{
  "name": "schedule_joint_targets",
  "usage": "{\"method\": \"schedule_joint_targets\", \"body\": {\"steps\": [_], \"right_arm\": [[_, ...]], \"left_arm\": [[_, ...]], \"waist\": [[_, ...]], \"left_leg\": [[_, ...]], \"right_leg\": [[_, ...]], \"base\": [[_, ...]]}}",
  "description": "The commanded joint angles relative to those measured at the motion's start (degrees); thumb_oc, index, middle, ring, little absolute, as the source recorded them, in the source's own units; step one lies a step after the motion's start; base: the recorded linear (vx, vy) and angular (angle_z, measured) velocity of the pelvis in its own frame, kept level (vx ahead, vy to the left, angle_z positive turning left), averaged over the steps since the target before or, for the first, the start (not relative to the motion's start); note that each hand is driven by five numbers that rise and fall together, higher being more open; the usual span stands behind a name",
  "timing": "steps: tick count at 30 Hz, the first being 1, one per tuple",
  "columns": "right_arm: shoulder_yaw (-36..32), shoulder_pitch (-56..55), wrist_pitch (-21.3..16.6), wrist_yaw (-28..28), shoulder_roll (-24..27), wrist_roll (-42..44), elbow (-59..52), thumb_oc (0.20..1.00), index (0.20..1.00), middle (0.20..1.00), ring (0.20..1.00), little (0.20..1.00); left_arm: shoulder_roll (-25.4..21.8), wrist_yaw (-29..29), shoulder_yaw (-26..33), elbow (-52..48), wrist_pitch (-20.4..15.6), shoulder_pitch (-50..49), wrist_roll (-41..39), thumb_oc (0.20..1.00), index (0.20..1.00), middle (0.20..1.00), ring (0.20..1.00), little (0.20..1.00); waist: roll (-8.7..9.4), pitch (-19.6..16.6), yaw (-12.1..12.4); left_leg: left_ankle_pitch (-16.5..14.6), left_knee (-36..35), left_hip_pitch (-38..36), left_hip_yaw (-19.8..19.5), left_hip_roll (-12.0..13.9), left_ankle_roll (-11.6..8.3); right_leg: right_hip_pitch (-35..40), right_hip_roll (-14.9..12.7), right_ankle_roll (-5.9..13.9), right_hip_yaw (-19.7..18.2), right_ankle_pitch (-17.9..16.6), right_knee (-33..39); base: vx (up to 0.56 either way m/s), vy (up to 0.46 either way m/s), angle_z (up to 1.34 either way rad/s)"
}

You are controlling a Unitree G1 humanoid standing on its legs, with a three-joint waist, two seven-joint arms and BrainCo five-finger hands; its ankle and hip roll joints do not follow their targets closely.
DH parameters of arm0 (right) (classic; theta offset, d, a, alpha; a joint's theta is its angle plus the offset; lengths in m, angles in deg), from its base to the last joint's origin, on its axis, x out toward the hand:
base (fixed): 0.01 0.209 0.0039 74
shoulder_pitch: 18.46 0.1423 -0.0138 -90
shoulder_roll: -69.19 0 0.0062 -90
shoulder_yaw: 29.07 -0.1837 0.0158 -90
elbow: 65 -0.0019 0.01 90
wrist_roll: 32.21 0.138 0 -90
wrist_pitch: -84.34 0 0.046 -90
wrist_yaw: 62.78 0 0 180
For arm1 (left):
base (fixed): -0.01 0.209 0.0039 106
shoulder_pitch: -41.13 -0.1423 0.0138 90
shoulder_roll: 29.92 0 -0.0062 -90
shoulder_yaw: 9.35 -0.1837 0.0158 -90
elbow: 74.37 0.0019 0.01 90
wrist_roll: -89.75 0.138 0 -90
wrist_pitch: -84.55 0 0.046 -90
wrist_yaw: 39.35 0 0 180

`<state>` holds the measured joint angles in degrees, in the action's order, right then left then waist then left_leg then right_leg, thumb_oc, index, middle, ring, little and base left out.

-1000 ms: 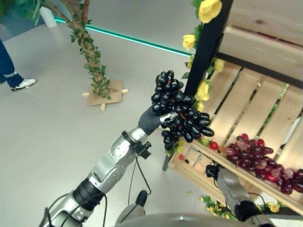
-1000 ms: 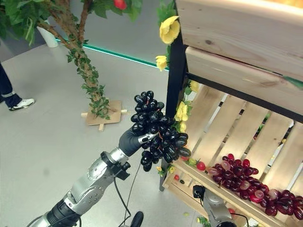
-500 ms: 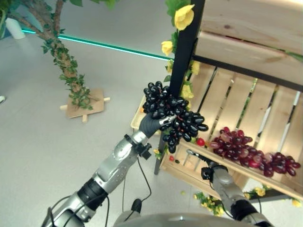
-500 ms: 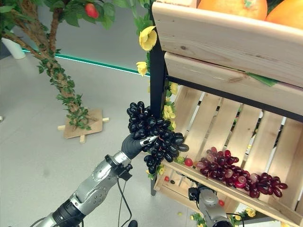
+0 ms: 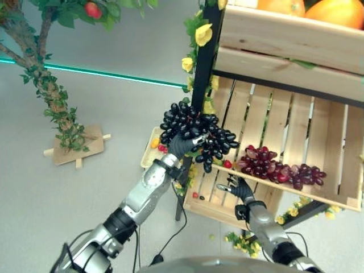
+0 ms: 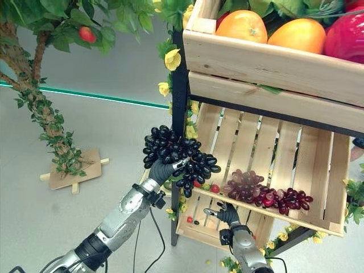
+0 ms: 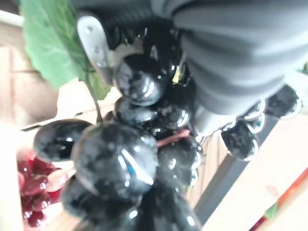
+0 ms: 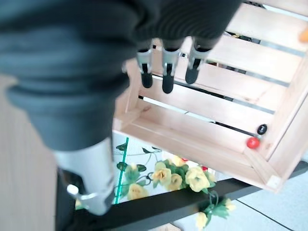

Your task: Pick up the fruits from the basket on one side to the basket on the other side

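A big bunch of black grapes (image 5: pixel 193 128) hangs in the air beside the black post (image 5: pixel 206 57) of a fruit stand, and my left hand (image 5: pixel 180 148) is shut on it from below. Up close, the glossy black grapes (image 7: pixel 120 159) bulge past that hand's fingers (image 7: pixel 94 48). A bunch of red grapes (image 5: pixel 278 169) lies in the slanted wooden crate (image 5: pixel 307 196). My right hand (image 6: pixel 226 216) hovers just under the crate's front edge, open and holding nothing, its straight fingers (image 8: pixel 166 72) pointing at the slats.
An upper crate (image 6: pixel 267 57) holds oranges (image 6: pixel 243 25) and a red fruit. A pale tray (image 5: pixel 149 154) with small fruit sits on the floor behind the post. An artificial tree (image 5: pixel 54 102) stands at the left. Yellow flowers (image 8: pixel 192 178) trim the stand's foot.
The camera has tilted up, bringing the upper crate and its oranges into view. My left hand keeps the black grapes by the post. My right hand stays under the crate's front edge.
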<state>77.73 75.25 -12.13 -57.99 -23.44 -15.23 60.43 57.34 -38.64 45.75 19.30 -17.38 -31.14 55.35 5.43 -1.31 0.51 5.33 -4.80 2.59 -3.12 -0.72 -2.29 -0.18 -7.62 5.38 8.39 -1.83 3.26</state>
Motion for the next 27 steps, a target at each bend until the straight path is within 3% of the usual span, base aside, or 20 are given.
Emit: {"method": "schedule_joint_targets", "body": {"steps": [1, 18, 27], "right_arm": [[-0.3, 8.9, -4.5, 0.9, 2.1, 0.8, -4.7, 1.0, 1.0, 1.0, 1.0, 1.0], [-0.4, 8.1, -4.7, 1.6, 1.6, 0.6, -3.8, 1.0, 1.0, 1.0, 1.0, 1.0], [-3.1, 6.6, -5.0, 1.6, 2.1, -0.4, -5.0, 1.0, 1.0, 1.0, 1.0, 1.0]], "left_arm": [[9.1, 1.4, -6.1, 7.3, 2.1, 11.2, 3.8, 0.2, 0.2, 0.2, 0.2, 0.2], [7.2, 1.8, -6.3, 3.5, 2.2, 9.2, 4.2, 0.2, 0.2, 0.2, 0.2, 0.2], [0.1, 4.6, -0.4, -11.1, 2.6, 1.7, -0.3, 0.2, 0.2, 0.2, 0.2, 0.2]], "waist": [[-2.02, 2.5, -4.7], [-1.11, 2.3, -3.8], [-1.1, 2.9, -2.0]], "left_leg": [[-7.0, 0.6, -6.2, -2.0, 3.3, -0.51], [-6.7, 0.4, -6.1, -3.6, 3.2, -0.43], [-6.4, 0.8, -5.3, -5.1, 2.8, -0.58]], "right_leg": [[4.3, 2.4, 1.19, 1.5, 6.3, -3.2], [5.3, 2.3, 1.14, 3.6, 6.4, -3.5], [5.4, 2.1, 0.84, 5.5, 6.6, -3.8]], "base": [[0.0, 0.0, 0.0], [-0.01, -0.003, 0.02], [-0.01, -0.006, 0.06]]}}
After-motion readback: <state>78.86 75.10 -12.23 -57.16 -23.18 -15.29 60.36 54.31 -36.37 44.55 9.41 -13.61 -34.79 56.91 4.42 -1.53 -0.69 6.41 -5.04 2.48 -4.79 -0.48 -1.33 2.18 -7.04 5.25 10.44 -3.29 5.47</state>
